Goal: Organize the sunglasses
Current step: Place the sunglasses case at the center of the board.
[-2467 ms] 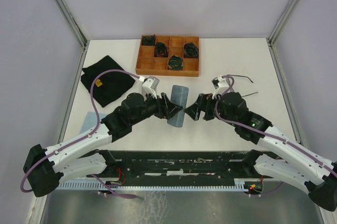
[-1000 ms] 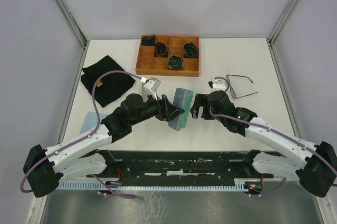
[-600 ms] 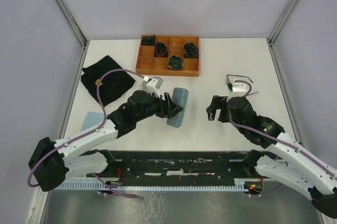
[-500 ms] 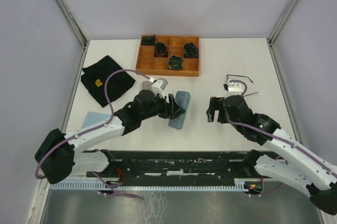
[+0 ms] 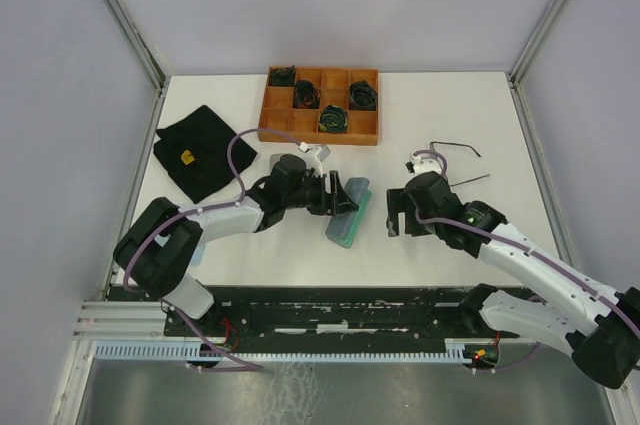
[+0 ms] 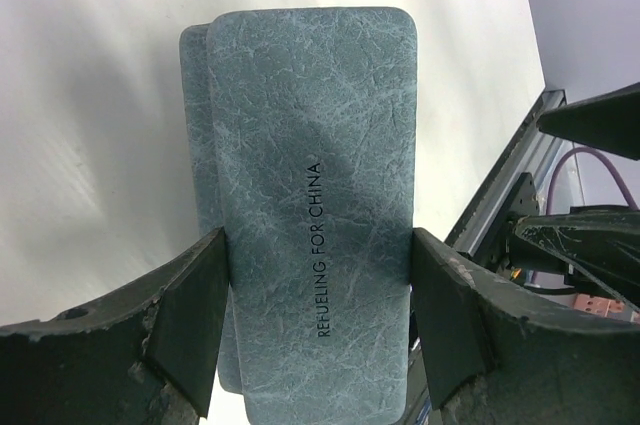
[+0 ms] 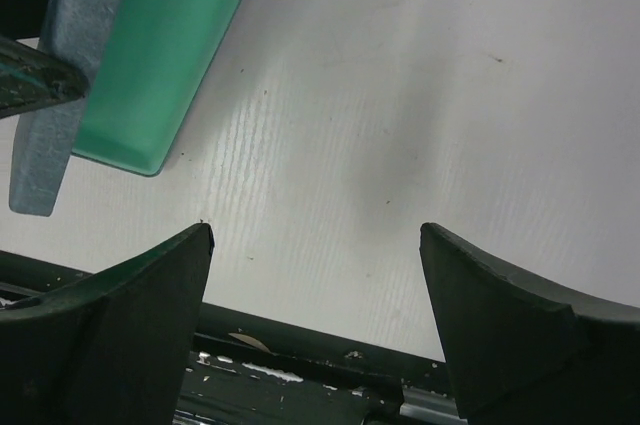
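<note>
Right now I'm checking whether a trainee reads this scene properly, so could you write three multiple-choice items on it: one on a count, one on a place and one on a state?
1. How many compartments of the wooden tray hold dark green coils? A two; B six; C four.
2. Where do the visible sunglasses lie? A in the tray; B on the table beyond the right arm; C on the black cloth.
3. How is the right gripper? A open and empty; B shut on the sunglasses; C shut on the grey case.

Key:
1 C: the top view shows four coils, each in its own compartment.
2 B: the thin frame lies on bare white table behind that arm.
3 A: its wrist view shows the jaws wide apart with only table between them.
</note>
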`<action>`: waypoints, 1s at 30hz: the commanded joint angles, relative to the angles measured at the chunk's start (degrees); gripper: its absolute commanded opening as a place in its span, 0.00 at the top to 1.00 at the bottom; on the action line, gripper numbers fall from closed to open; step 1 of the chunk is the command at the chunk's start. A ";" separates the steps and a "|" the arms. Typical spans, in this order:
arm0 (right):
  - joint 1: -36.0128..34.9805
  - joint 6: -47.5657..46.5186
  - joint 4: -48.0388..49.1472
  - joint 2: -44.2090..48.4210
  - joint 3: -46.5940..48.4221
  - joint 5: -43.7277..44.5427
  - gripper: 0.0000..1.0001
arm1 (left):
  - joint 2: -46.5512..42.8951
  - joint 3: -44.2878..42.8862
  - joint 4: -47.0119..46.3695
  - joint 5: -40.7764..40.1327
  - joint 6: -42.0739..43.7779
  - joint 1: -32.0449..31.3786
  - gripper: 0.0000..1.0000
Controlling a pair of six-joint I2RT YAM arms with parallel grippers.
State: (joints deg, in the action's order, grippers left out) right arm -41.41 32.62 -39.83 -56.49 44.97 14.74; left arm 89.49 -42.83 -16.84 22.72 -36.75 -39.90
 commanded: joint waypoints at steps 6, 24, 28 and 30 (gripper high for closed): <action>1.80 -1.57 3.19 -1.06 0.47 -4.25 0.07 | 0.28 -0.05 -4.79 4.04 0.69 5.76 0.41; 3.80 -10.81 8.06 -7.88 4.98 -7.76 0.07 | -8.63 4.23 0.46 -5.21 1.14 8.90 0.01; 5.26 -18.66 13.33 -16.88 10.04 -11.71 0.07 | -14.86 3.51 7.16 -10.96 2.35 8.87 0.01; 6.36 -22.02 15.39 -22.47 13.34 -14.34 0.10 | -18.99 3.69 10.25 -14.57 2.39 8.95 0.01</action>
State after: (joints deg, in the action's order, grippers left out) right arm -36.73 19.70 -32.95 -71.57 51.31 5.41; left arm 77.67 -38.35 -11.75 15.97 -36.67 -31.20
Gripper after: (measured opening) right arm 0.921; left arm 0.993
